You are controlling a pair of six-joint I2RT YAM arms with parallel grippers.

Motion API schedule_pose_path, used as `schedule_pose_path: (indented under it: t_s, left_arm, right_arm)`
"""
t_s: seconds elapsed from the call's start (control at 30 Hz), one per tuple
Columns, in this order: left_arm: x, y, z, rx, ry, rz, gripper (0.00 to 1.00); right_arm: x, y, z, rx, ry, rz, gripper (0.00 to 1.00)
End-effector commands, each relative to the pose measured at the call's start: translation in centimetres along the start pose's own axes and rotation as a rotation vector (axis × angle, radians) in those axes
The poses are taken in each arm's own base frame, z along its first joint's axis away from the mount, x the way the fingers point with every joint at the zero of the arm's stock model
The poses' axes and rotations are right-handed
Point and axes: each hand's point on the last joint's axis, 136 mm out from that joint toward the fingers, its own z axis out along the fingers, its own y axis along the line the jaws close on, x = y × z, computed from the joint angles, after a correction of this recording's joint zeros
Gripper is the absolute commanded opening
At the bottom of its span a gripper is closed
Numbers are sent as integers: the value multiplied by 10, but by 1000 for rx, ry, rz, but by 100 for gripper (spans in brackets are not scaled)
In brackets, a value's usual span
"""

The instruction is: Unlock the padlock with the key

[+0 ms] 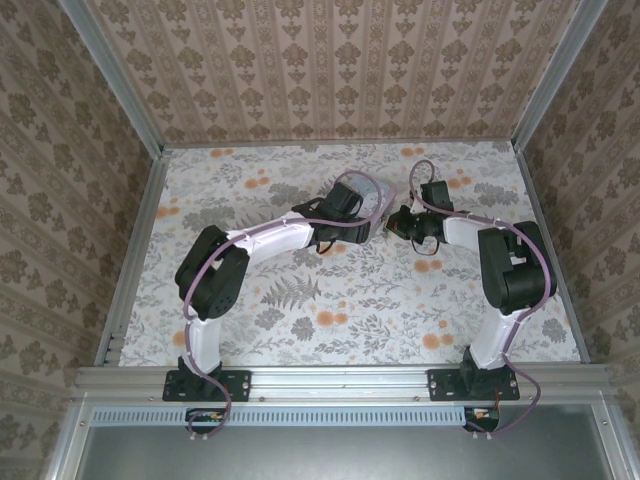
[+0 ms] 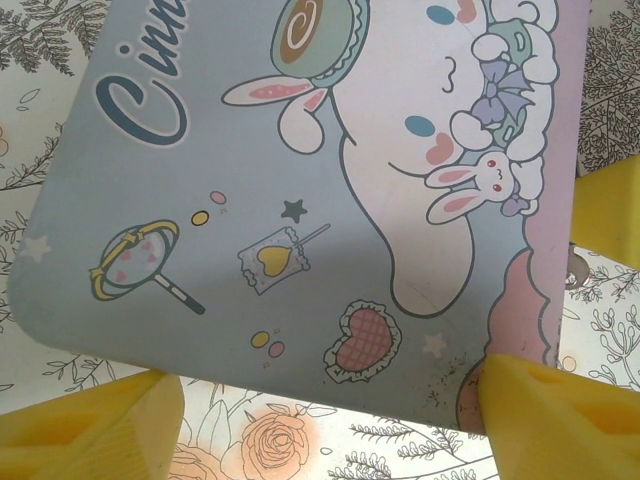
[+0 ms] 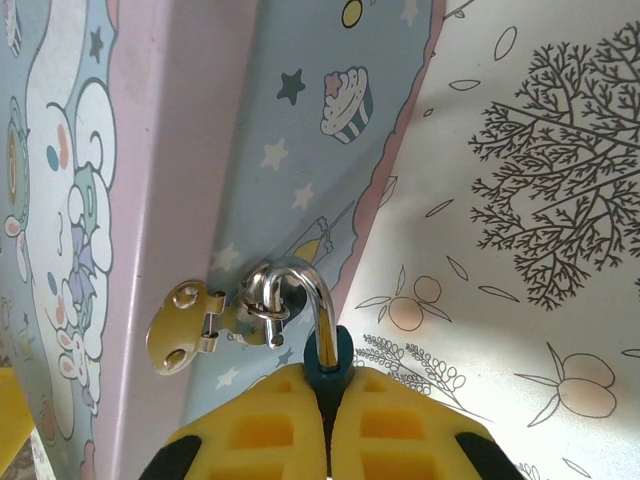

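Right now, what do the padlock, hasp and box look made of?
Padlock: teal body, likely painted metal. Its shackle: polished metal, mirror glints. Hasp: shiny plated metal, two rivets. Box: printed satin surface; tin or card, unclear.

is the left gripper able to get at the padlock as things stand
Probably not. The padlock is pinched by its body in the shut right gripper, with only the shackle, hooked through the hasp of the box, left exposed. The left gripper sits open at another edge of the box.
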Motion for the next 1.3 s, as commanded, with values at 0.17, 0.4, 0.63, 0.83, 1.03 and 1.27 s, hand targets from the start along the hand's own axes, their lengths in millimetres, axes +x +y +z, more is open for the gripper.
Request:
schedule_pose_path:
  t_s: [0.17, 0.4, 0.63, 0.83, 1.03, 1.27]
  left_arm:
    - [103, 32, 21, -107, 341, 69, 76]
    - [105, 31, 22, -104, 344, 70, 76]
    - [107, 31, 24, -100, 354, 70, 74]
    - [107, 27, 25, -87, 361, 76, 73]
    - [107, 27, 25, -89, 363, 76, 73]
    - [102, 27, 17, -84, 340, 68, 73]
  right_arm:
    - [-12, -39, 0, 46, -109, 72, 0]
    - [-14, -45, 0, -1, -137, 104, 0]
    - [-46, -23, -8, -124, -190, 92, 0]
    - [-77, -4, 1, -235, -167, 88, 0]
    - [-72, -9, 1, -203, -153, 79, 0]
    - [-57, -19, -3, -188, -155, 86, 0]
